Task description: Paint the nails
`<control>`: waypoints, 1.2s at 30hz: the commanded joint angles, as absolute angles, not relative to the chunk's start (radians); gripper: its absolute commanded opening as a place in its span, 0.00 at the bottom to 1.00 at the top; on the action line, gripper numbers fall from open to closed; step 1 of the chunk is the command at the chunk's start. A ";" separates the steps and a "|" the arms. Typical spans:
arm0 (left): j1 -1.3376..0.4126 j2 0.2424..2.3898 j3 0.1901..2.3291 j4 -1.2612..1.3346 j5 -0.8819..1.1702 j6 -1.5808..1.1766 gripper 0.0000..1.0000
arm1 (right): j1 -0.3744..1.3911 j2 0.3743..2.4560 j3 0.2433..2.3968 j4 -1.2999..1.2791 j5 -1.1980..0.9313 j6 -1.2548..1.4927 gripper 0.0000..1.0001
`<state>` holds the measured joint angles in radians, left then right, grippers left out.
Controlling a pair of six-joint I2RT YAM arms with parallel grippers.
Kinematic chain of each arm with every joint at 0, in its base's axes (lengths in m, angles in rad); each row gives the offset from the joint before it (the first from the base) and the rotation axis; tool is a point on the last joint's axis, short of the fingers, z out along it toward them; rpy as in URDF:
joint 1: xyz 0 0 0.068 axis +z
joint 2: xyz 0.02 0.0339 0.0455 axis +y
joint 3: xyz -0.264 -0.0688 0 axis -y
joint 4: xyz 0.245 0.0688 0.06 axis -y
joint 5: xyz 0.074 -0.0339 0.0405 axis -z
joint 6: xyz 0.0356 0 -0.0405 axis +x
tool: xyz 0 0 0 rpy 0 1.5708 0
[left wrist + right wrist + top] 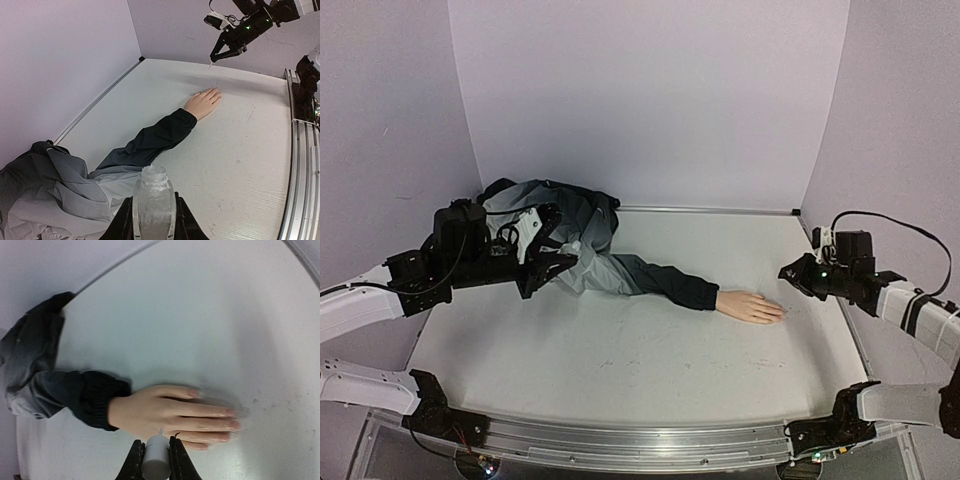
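A pale mannequin hand [750, 306] lies flat on the table, palm down, sticking out of a dark grey sleeve [665, 281]. Its nails [231, 412] look pinkish at the fingertips. My right gripper [156, 447] is shut on a small white brush cap [156, 457] and hangs above the hand. From above, it [790, 270] is just right of the fingertips, off the table. My left gripper [154, 207] is shut on a clear, uncapped bottle [154, 197], held upright over the jacket, far left of the hand [202, 102].
The rest of the grey jacket [560, 225] is heaped in the back left corner against the wall. A metal rail [640, 440] runs along the table's front edge, with both arm bases on it. Walls close in the back and sides.
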<state>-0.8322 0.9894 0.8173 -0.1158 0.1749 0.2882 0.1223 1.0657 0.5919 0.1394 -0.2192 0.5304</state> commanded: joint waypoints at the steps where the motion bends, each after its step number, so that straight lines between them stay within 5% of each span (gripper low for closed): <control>1: -0.834 0.966 0.866 -0.088 0.227 0.298 0.00 | 0.195 0.993 0.530 0.471 -0.535 0.624 0.00; 13: -0.834 0.982 0.870 -0.102 0.281 0.301 0.00 | 0.796 1.165 0.923 0.467 -0.274 0.505 0.00; 20: -0.857 1.014 0.870 -0.123 0.260 0.342 0.00 | 1.066 1.439 1.261 0.218 -0.079 0.366 0.00; 36: -0.886 1.024 0.865 -0.146 0.238 0.409 0.00 | 1.107 1.546 1.403 0.190 -0.088 0.364 0.00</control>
<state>-0.8780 1.0294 0.8173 -0.1638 0.2390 0.3759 1.1069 1.5421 1.3457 0.1711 -0.1112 0.3702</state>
